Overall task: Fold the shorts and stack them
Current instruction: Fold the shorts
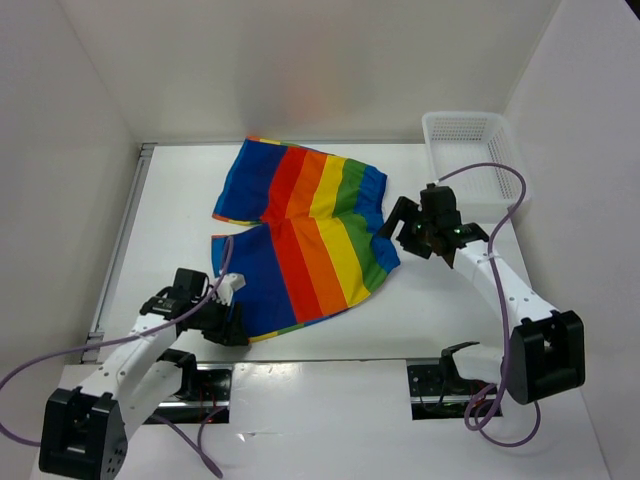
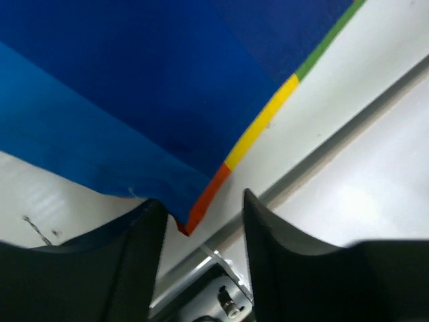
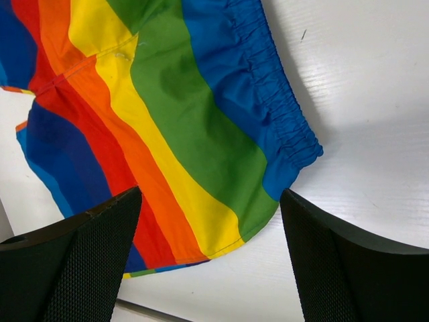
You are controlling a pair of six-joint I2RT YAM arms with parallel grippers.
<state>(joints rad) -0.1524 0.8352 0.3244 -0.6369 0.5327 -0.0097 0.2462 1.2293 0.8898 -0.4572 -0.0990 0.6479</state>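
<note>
Left wrist, lower centre: left gripper [image 2: 202,200] open astride corner of shorts [image 2: 134,87] — may slip off thin hem; right gripper [image 3: 211,201] wide, empty.

The shorts [image 3: 167,114] lie flat on the white table [image 3: 362,100]. Their stripes run from blue at the right through green, yellow, orange and red to darker blue at the left. The gathered blue waistband [image 3: 268,100] forms the right edge and ends in a near corner. At the left a wedge of table shows between the two legs. The right gripper [image 3: 211,194] is spread wide, its black textured jaws framing the shorts' near hem with nothing clamped between them.
</note>
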